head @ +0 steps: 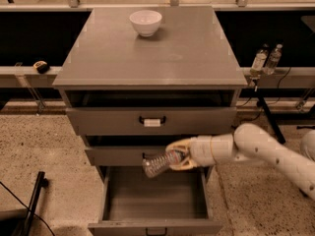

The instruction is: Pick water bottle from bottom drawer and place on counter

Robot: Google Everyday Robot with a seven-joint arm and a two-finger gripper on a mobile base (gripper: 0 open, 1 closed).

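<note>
Bottom drawer (155,226) is standing open, nearest. Just above it, gripper (176,157) is clamping one end of water bottle (158,164), which is clear and ribbed, its free end drooping toward eight o'clock. Lifting step is likely underway. Next move is calling for carrying toward twelve o'clock onto counter (197,58), short of white bowl (145,22).

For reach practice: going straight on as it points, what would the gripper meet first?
The gripper, above the open bottom drawer, holds the water bottle; past that, perhaps the drawer's left wall, depth unclear.
</note>
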